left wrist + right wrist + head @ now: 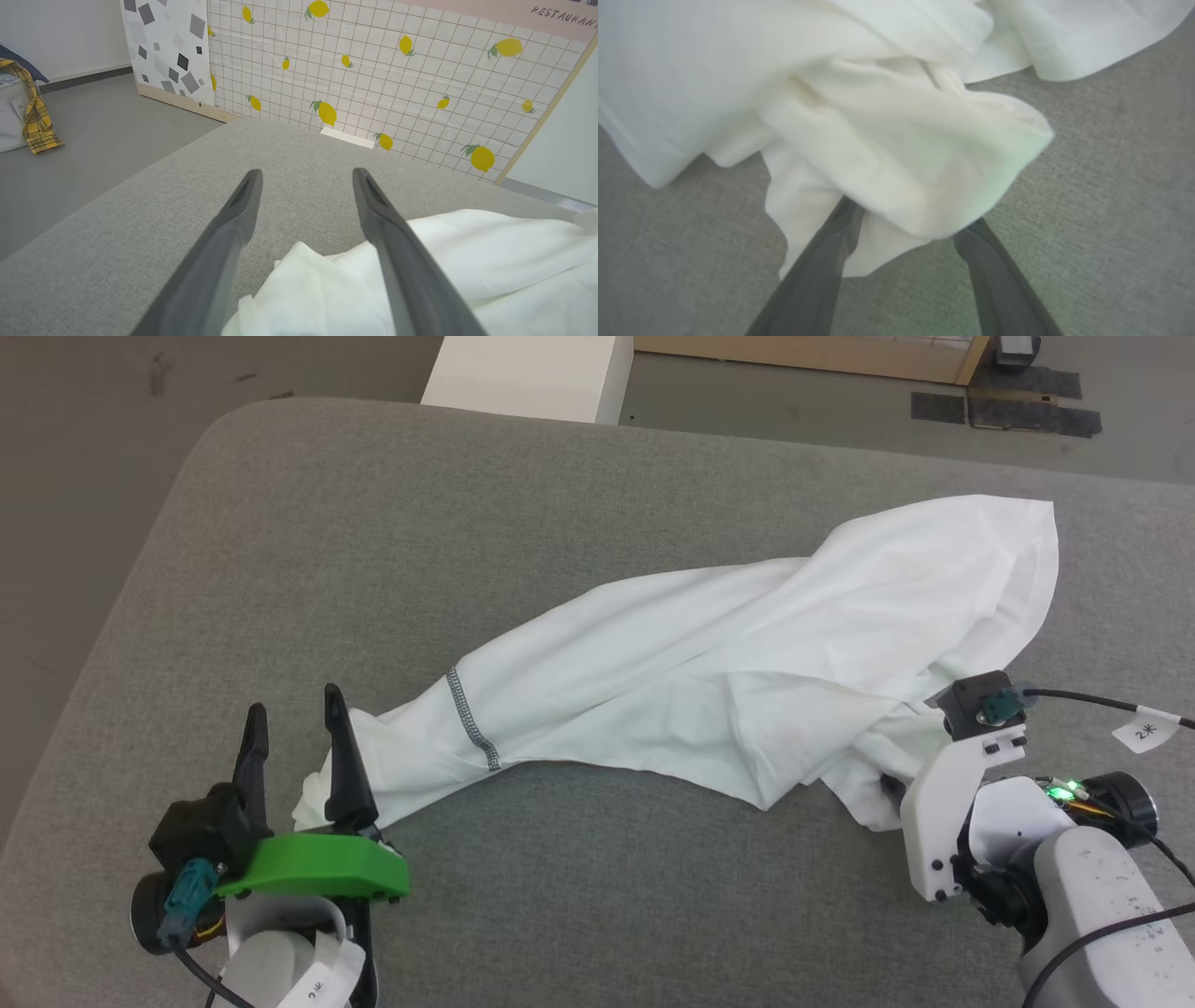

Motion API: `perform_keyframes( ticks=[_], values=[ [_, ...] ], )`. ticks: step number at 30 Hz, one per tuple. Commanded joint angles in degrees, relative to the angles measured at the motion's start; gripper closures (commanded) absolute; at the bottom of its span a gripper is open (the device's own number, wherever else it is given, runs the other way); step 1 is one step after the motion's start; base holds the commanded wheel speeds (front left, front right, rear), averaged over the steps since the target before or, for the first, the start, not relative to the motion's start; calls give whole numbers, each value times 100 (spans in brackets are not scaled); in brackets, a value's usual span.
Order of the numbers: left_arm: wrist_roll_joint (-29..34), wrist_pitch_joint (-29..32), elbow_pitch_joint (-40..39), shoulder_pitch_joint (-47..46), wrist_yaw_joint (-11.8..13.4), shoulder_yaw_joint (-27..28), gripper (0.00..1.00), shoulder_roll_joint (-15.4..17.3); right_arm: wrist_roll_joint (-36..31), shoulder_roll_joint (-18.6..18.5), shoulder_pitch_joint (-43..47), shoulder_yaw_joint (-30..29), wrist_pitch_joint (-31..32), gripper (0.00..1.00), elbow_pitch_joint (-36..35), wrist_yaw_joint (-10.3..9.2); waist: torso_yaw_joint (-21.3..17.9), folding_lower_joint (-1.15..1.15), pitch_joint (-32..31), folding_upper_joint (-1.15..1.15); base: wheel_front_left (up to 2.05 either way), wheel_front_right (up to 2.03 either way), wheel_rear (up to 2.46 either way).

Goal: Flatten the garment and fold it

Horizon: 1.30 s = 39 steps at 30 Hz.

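Possibly the floppy garment [709, 644] will bunch instead of flattening, since the left gripper [292, 702], jaws apart, straddles nothing and the right gripper [913, 217], jaws apart, only a loose fold.

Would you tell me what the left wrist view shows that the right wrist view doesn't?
Left wrist view adds the lemon-print wall panel, a yellow plaid cloth and the left gripper, jaws open. Right wrist view adds the right gripper, jaws apart, tips under a bunched fold. Both share the white garment and grey fabric surface.
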Motion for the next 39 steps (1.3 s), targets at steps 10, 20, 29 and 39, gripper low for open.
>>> perform_keyframes(
  ticks=[10,20,29,39],
  values=[
    [119,-42,79,-76,-202,128,0,-96,632,-644,791,-1772,-189,100,-922,-8,-243,0,-291,53,0,0,0],
    [145,-42,232,-86,-329,156,0,-126,108,-492,1124,-3725,-270,0,-577,-8,-470,0,-334,53,0,0,0],
    [161,-42,350,-59,-384,143,0,-100,242,77,1567,-3249,-840,0,-1709,-8,-552,0,-536,53,0,0,0],
    [128,-42,443,-74,-433,71,0,-103,262,103,2305,-1164,-249,0,-2581,-8,-669,0,-557,53,0,0,0]
  ],
)
